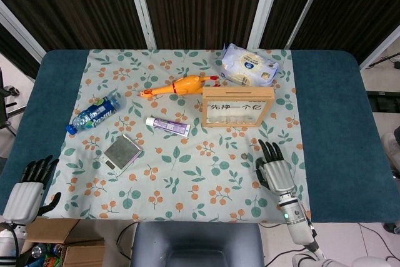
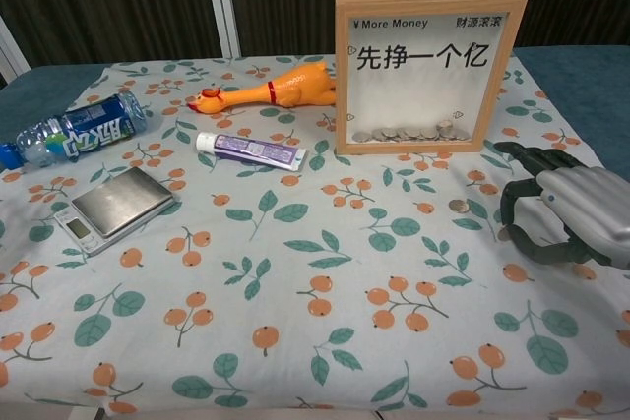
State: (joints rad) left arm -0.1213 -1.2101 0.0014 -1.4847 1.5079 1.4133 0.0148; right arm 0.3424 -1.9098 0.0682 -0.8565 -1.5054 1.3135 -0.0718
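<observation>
My right hand (image 1: 275, 170) rests low over the flowered cloth (image 1: 187, 173) near the table's front right, also in the chest view (image 2: 566, 209). Its thumb and one fingertip meet on a small coin (image 2: 503, 234) lying on the cloth, while the other fingers stay spread. A second coin (image 2: 458, 206) lies loose just left of the hand. Behind it stands a wooden money box (image 2: 425, 68) with a glass front and several coins inside. My left hand (image 1: 28, 182) hangs off the front left corner with its fingers apart, holding nothing.
On the cloth lie a rubber chicken (image 1: 178, 85), a toothpaste tube (image 1: 167, 126), a water bottle (image 1: 94, 112), a small scale (image 1: 122, 153) and a pack of wipes (image 1: 249, 65). A cardboard box (image 1: 59, 242) sits on the floor below the left hand.
</observation>
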